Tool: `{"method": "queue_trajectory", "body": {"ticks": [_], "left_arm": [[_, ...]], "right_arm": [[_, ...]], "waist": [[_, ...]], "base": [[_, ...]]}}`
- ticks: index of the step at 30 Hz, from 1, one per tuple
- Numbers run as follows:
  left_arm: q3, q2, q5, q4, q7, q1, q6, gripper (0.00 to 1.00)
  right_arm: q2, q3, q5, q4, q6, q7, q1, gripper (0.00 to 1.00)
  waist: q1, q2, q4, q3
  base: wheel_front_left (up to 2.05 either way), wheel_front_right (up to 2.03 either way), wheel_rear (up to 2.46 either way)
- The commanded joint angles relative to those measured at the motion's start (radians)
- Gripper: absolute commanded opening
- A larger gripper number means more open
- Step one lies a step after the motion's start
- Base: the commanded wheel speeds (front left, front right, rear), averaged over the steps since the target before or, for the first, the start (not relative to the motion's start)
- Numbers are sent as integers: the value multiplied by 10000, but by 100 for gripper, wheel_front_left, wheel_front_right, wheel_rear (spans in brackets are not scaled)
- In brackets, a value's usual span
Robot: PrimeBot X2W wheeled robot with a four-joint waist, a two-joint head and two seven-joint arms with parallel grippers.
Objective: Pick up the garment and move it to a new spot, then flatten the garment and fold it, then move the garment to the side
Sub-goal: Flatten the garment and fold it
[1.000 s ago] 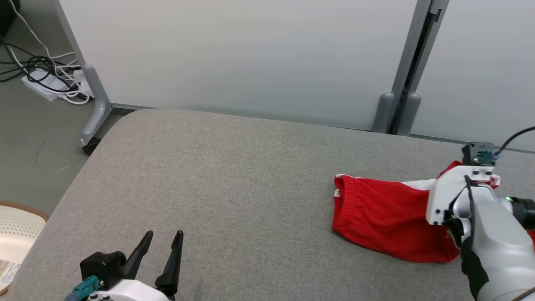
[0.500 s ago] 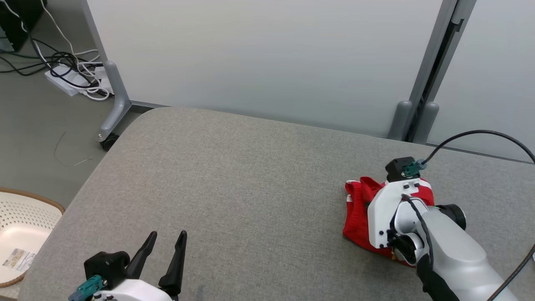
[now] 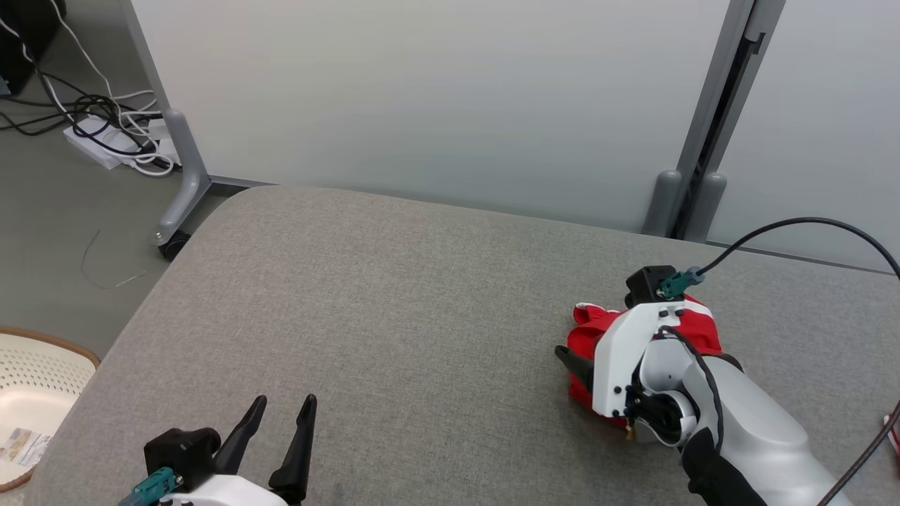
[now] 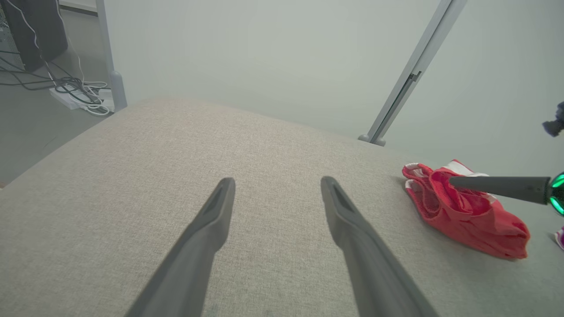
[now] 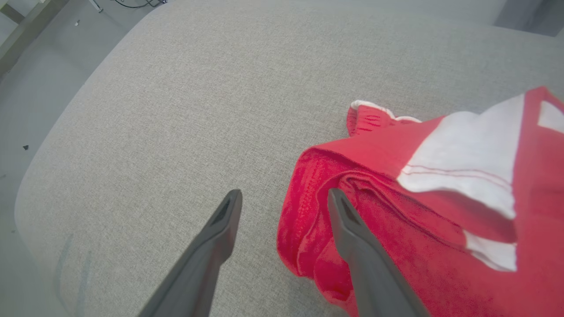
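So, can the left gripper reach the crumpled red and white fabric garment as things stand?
Probably not without a long stretch: the left gripper sits near left over the grey fabric table, the red garment far right by the right gripper. Nothing stands between them.

A grey fabric surface (image 3: pixel 394 295) spreads across the lower frame, with a pale partition panel (image 3: pixel 422 91) behind it along the top. At the upper left, a white power strip (image 3: pixel 95 137) lies among tangled cables beside a grey caster leg (image 3: pixel 184 176). A white perforated basket (image 3: pixel 35 365) sits at the lower left edge.
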Motion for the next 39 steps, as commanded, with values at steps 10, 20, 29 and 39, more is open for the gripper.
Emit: {"method": "queue_trajectory", "body": {"ticks": [10,20,29,39], "left_arm": [[97,171,43,-192,-206,212,151,100],[158,207,-30,-372,-265,121,229,100],[61,195,-89,-329,-169,-35,154,100],[-186,158,-51,-155,-48,-256,-2,100]], "right_arm": [[-1020,-772,-326,-204,1,-1423,-409,100],[-854,-1975,-2085,2429,11,-2565,-209,0],[-512,-2007,-3008,3200,3,-2468,-649,0],[-264,-2600,-3112,3404,3,-2290,-1076,0]], "waist": [[0,0,-258,-145],[0,0,-203,244],[0,0,-61,429],[0,0,381,356]], "base": [[0,0,0],[0,0,0],[0,0,0],[0,0,0]]}}
